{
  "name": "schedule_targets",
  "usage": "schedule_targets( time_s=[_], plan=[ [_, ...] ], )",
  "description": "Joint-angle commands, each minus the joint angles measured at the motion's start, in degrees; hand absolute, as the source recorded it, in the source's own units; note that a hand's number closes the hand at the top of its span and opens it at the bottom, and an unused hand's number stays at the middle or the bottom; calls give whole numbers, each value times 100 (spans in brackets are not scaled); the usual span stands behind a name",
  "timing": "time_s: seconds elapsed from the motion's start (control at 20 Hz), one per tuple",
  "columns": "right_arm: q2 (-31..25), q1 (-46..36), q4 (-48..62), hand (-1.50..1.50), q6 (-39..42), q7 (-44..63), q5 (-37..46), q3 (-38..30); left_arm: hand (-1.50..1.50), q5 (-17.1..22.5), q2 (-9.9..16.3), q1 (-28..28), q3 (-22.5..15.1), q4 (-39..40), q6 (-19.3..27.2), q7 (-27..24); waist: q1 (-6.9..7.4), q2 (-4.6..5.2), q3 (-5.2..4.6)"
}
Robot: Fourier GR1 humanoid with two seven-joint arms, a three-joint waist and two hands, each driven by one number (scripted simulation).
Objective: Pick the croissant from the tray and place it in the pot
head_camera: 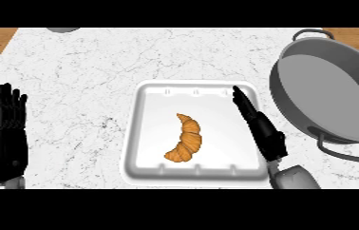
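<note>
Nothing is picked yet. The right hand (261,129), fingers straight, lies along the tray's (151,129) right rim; the croissant (186,139) rests mid-tray. The left hand (12,129) rests open at the table's left edge. The pot (308,89) waits at the far right.

Single view, head camera, set above the near edge of the counter and aimed steeply down at the marble counter top (91,72). The far edge of the counter falls at the upper limit of the view, with wood showing at both far corners. The white tray (144,129) sits at centre, fairly close to the lens. The grey pot (308,115) is cut off by the right edge. The left hand (12,129) shows at the left edge; the right hand (261,129) enters from the near side, right of centre. No second view, so nothing is shared.
</note>
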Motion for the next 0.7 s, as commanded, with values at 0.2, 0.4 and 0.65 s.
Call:
schedule_targets(
  time_s=[0.2, 0.4, 0.65],
  plan=[
    [-681, -1639, -660, 150, 2165, -116, -1558, -799, 0, 207, -74, -1059, -315, 115, -461, 389, 81, 64, 60],
    [-1553, -1808, 298, -150, 1005, -768, 464, -1096, 0, 462, -243, -1421, -528, 394, -758, 709, 87, 111, 54],
    [-1735, -1123, 366, -150, 1759, -3016, 863, -666, 0, 575, -200, -1986, -364, 621, -870, 1089, 128, 60, 59]
  ],
)
